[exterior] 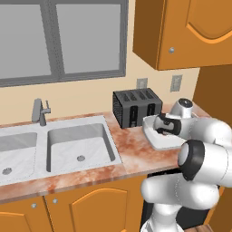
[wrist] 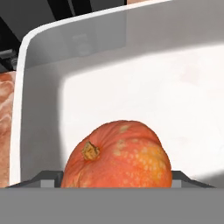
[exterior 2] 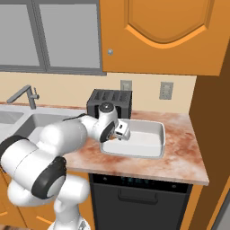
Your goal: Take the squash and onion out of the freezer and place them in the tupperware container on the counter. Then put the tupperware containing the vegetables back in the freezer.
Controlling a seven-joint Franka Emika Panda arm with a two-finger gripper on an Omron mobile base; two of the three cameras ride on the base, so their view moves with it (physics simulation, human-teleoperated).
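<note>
An orange squash with a brown stem sits between my gripper's fingers, low inside the white tupperware container. My gripper is shut on the squash at the tub's left end. The tupperware container rests on the marbled counter just in front of a black toaster. In the left base view my hand hangs over the tub. The onion and the freezer are out of view.
A black toaster stands against the wall directly behind the tub. The grey double sink and its faucet lie to the left. A black dishwasher sits below the counter, and an orange wall cabinet hangs overhead.
</note>
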